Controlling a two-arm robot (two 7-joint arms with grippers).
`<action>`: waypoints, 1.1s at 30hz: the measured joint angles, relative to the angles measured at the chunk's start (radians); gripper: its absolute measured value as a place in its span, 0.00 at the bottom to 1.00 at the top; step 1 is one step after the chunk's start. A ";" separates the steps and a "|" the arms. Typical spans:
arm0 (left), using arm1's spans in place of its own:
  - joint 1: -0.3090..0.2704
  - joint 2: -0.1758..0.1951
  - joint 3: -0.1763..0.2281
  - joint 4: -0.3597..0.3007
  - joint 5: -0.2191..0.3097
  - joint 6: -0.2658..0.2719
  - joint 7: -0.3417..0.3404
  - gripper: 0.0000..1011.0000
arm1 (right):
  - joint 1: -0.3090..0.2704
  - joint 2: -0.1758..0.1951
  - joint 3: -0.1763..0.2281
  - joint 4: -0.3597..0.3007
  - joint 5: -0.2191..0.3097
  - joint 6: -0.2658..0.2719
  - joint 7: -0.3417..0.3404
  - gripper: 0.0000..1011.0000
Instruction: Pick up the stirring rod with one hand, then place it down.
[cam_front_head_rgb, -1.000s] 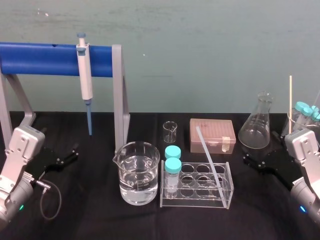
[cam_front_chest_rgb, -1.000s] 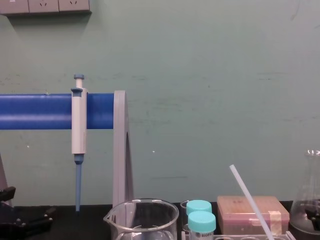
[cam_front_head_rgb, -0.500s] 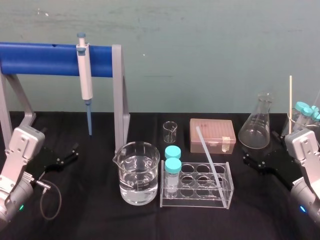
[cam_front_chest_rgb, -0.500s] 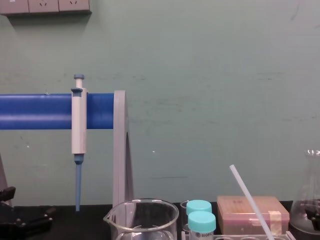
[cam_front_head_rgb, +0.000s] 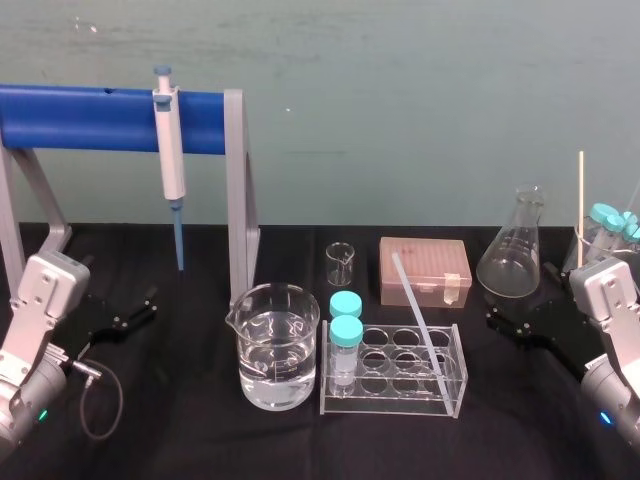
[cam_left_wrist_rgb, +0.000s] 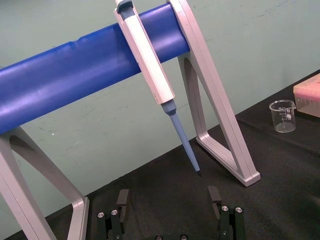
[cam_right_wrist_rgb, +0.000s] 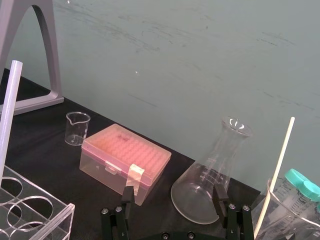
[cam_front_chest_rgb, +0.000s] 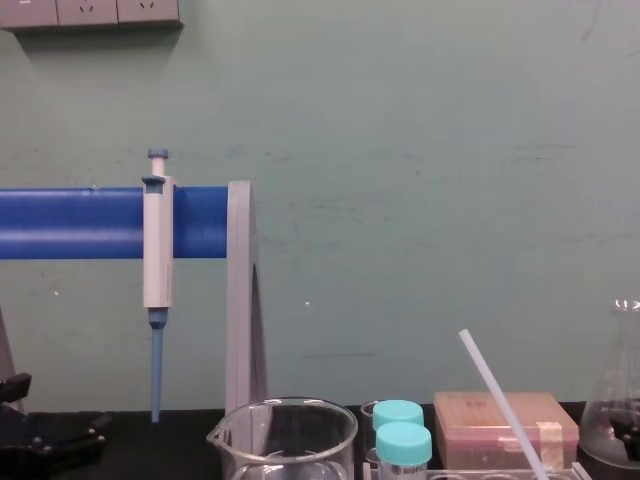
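head view: stirring rod (cam_front_head_rgb: 415, 305) leans in rack (cam_front_head_rgb: 400, 402), beaker (cam_front_head_rgb: 243, 335) holds clear liquid (cam_front_head_rgb: 277, 365).

Pale green wall (cam_front_chest_rgb: 450, 150) behind a black table (cam_front_head_rgb: 180, 440) — white sockets (cam_front_chest_rgb: 90, 10) up top.

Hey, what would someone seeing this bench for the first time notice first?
Likely the big blue bar at the back left, with the white-and-blue pipette hanging from it. Then the stirring rod, leaning tilted in the clear rack at centre, beside a beaker of water. The left gripper and right gripper sit open at the far left and far right.
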 joint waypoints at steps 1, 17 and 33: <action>0.000 0.000 0.000 0.000 0.000 0.000 0.000 0.99 | 0.000 0.000 0.000 0.000 0.000 0.000 0.000 0.99; 0.000 0.000 0.000 0.000 0.000 0.000 0.000 0.99 | -0.012 0.011 0.085 -0.068 0.216 0.110 0.191 0.99; 0.000 0.000 0.000 0.000 0.000 0.000 0.000 0.99 | -0.009 0.083 0.067 -0.213 0.370 0.311 0.514 0.99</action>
